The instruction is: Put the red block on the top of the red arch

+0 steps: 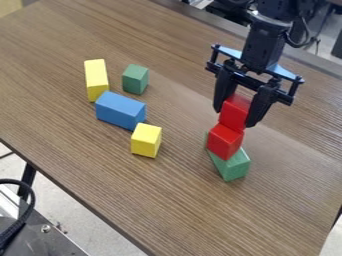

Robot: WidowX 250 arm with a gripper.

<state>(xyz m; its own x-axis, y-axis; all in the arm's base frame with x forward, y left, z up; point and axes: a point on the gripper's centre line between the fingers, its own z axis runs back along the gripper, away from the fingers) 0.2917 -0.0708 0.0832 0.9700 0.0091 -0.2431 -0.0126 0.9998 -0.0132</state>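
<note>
Jaws gripping upper red block (pixel 234 112), right above lower red block (pixel 225 141); green block (pixel 234 167) under that, on desk (pixel 200 210).

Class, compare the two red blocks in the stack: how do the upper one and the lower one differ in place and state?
The upper red block is between the fingers of the gripper, while the lower red block is below them. The lower red block sits on a green block; the upper red block is over the lower one. Both are plain red.
</note>
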